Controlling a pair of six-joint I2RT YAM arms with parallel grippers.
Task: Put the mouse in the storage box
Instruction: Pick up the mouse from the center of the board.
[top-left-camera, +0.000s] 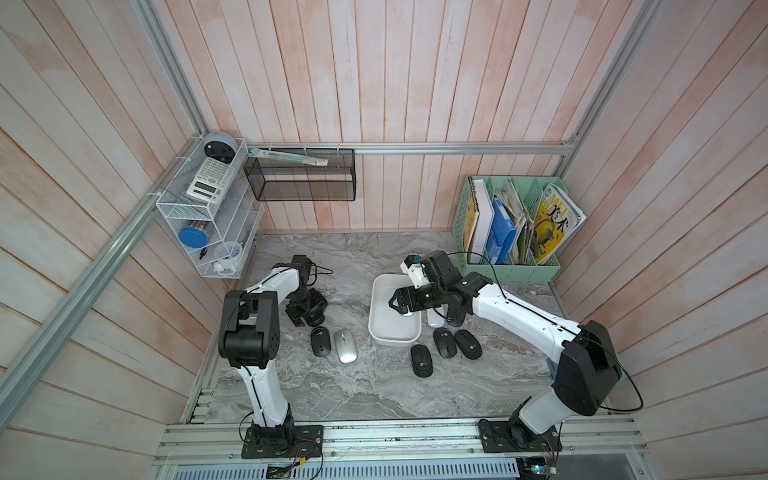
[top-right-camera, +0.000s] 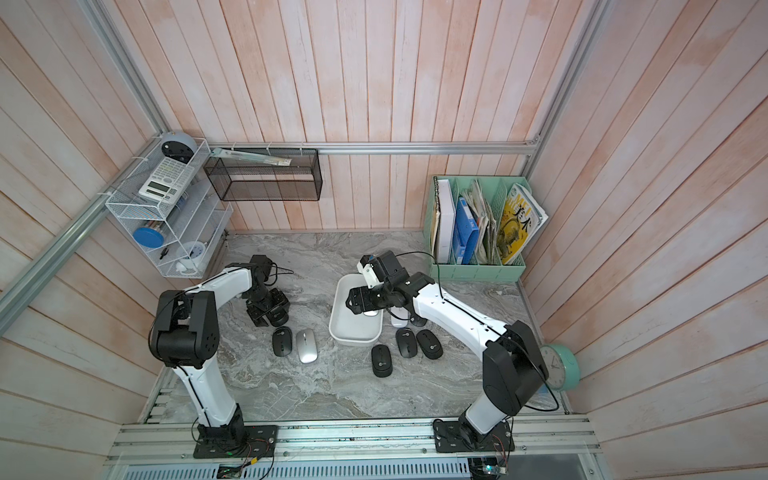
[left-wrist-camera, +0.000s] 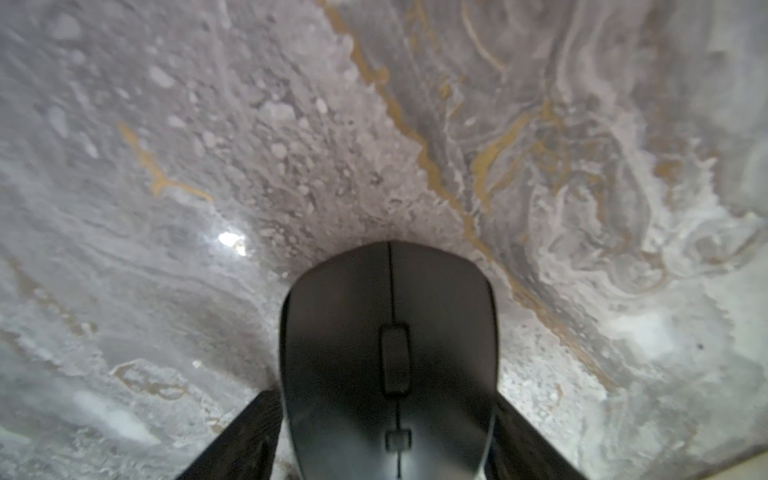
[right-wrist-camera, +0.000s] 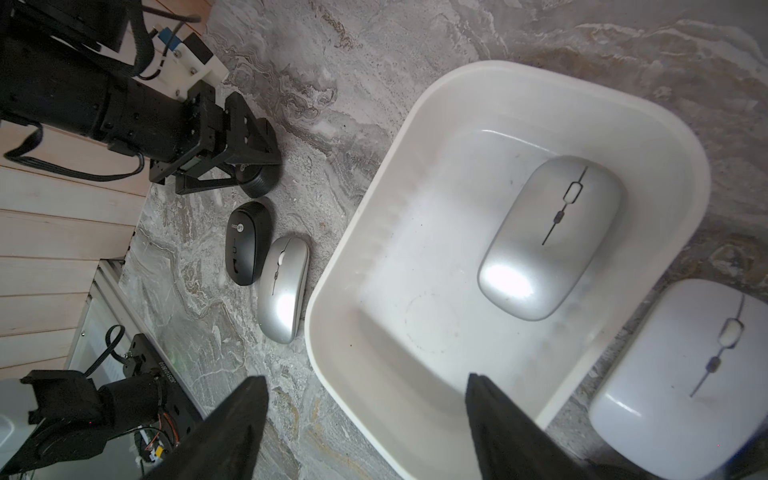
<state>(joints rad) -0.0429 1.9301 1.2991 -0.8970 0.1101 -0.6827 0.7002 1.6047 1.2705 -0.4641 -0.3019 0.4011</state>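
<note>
End effectors: right (right-wrist-camera: 365, 379) open, left (left-wrist-camera: 386, 395) straddling black mouse (left-wrist-camera: 340, 332), grip unclear; second mouse (right-wrist-camera: 247, 243) beside.

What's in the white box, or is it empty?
Not empty. One silver mouse lies flat on the floor of the storage box, near one end; the rest of the floor is bare.

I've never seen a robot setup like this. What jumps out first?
The right gripper hangs open above a white rounded plastic storage box on the marble table, with a flat silver computer mouse lying inside. Nearby, the left gripper straddles a black computer mouse resting on the marble.
</note>
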